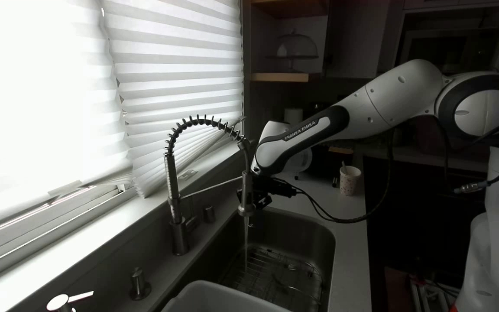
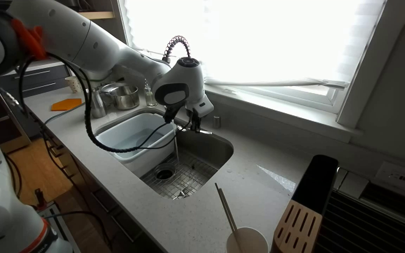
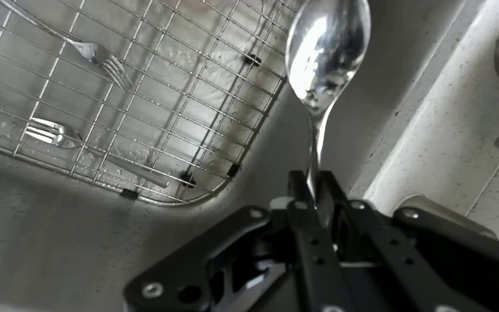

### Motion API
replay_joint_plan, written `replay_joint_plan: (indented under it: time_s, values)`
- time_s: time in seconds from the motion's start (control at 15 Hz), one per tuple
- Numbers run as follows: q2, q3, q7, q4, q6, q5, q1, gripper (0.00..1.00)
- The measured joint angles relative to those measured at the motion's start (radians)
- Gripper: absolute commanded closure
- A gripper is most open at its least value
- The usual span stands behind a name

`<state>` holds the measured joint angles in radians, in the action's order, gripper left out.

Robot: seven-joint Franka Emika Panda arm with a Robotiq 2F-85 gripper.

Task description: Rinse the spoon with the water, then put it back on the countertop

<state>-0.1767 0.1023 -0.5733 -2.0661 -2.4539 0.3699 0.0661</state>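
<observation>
- The gripper (image 3: 313, 183) pinched the spoon (image 3: 329, 47) by its handle over the sink (image 2: 211, 148); in the wrist view the bowl pointed to twelve o'clock.
- The spoon looked like polished metal: probably light, stiff and hard to break, but slick when wet.
- The handle seemed the right hold, leaving the bowl free to rinse; on so thin a stem, the water (image 1: 246, 242) might have twisted it.
- In an exterior view the tap (image 1: 246, 190) hung its head in front of the gripper; touching or apart, I could not tell, nor whether the water met the spoon.
- In an exterior view the tub (image 2: 156, 158) stood in the sink, toward half past eight from the gripper, limiting room there.
- In the wrist view one fork (image 3: 95, 54) lay on the rack (image 3: 197, 77) at ten o'clock; a lower fork (image 3: 56, 132), nearer nine, seemed beneath the wires.
- For setting down, the counter (image 2: 195, 214) offered a place toward half past four, short of the block (image 2: 304, 211) and the cup (image 2: 255, 241) with chopsticks (image 2: 227, 211).
</observation>
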Motion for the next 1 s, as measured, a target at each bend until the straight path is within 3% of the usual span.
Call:
replay_joint_plan:
  time_s: [0.47,1.0]
  values:
    - [-0.005,-0.012,0.113,0.000,0.011,0.172,0.008,0.97]
    - [-0.009,-0.023,0.122,0.000,0.027,0.210,0.008,0.97]
